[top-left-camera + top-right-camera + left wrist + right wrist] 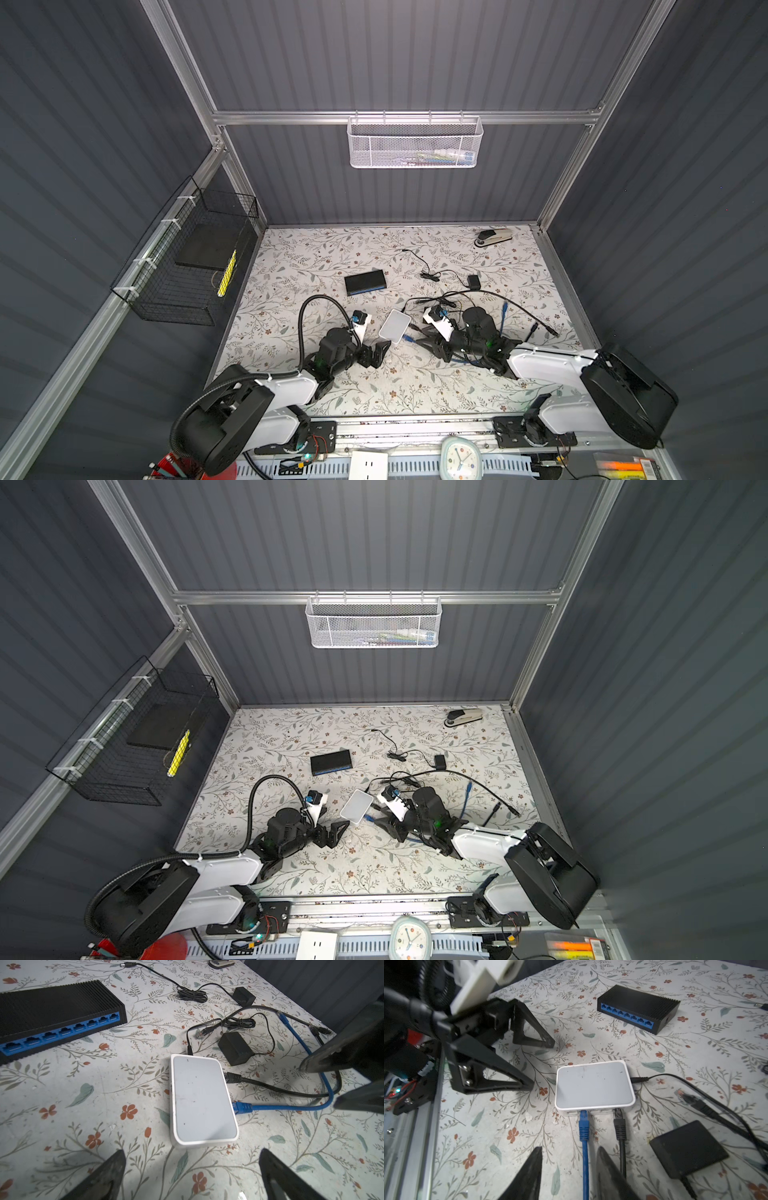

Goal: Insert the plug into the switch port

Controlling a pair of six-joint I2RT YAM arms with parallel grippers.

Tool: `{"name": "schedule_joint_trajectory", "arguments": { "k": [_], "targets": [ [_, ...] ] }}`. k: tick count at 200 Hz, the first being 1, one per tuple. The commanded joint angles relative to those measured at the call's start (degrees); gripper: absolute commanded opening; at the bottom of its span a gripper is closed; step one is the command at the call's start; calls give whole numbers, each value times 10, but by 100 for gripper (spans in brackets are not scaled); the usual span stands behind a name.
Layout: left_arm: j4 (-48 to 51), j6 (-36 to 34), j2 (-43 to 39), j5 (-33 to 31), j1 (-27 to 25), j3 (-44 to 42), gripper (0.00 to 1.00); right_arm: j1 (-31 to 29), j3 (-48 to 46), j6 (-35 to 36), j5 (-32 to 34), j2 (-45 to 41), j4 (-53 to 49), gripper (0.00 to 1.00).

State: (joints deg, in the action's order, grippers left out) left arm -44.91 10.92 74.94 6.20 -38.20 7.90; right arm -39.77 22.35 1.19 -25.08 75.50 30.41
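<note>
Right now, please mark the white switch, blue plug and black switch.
white switch (pixel 593 1084): right wrist view, top face.
blue plug (pixel 584 1126): right wrist view, boot.
black switch (pixel 637 1000): right wrist view, ribbed top.

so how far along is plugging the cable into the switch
Done, it seems: the blue plug sits in a port of the white switch, beside a black plug. In hand: nothing; the right jaws stand apart either side of the blue cable, the left jaws wide open short of the switch. Left: probably only backing both arms away.
</note>
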Motion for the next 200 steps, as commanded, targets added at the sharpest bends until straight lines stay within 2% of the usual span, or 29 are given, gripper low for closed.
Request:
{"name": "schedule_joint_trajectory", "arguments": {
  "k": [1, 19, 28, 32, 41, 63, 66, 69, 74, 90, 107, 126, 144, 154, 161, 174, 200],
  "targets": [
    [-54, -57, 16, 1, -31, 1, 100, -8, -23, -58, 20, -38, 1, 45],
    [-23, -90, 38, -32, -70, 23, 100, -14, -53, -69, 71, -72, -7, 52],
    [-44, -100, 56, -61, -82, 20, 100, -15, -72, -50, 48, -86, -5, 67],
    [-62, -99, 68, -78, -83, 15, 100, -15, -81, -47, 40, -92, 3, 70],
    [-111, -96, 91, -117, -83, -4, 100, -14, -104, -35, 40, -100, 24, 71],
    [-195, -99, 129, -155, -82, -23, 100, -16, -122, -2, 15, -110, 49, 74],
    [-199, -103, 132, -156, -83, -23, 100, -16, -125, -2, 17, -109, 62, 77],
    [-202, -107, 133, -156, -82, -23, 100, -18, -127, -1, 23, -107, 71, 95],
    [-205, -112, 138, -159, -82, -23, 100, -20, -129, -1, 34, -101, 82, 99],
    [-234, -132, 169, -154, -82, -12, 100, -20, -124, 13, 34, -59, 114, 99],
    [-287, -145, 214, -150, -82, -11, 100, -21, -123, 17, 14, 8, 193, 99],
    [-329, -150, 252, -134, -82, -12, 100, -53, -115, 71, 117, 61, 212, 98],
    [-334, -153, 269, -126, -82, -5, 99, -51, -113, 102, 141, 96, 237, 87],
    [-336, -158, 280, -123, -82, 2, 99, -51, -109, 116, 132, 111, 253, 74],
    [-338, -161, 290, -123, -82, 8, 99, -51, -99, 121, 126, 120, 244, 67],
    [-346, -175, 313, -118, -82, 23, 99, -51, -69, 129, 119, 137, 203, 58],
    [-355, -186, 352, -100, -70, 42, 97, -40, -56, 140, 103, 180, 237, 56]
  ]
}}
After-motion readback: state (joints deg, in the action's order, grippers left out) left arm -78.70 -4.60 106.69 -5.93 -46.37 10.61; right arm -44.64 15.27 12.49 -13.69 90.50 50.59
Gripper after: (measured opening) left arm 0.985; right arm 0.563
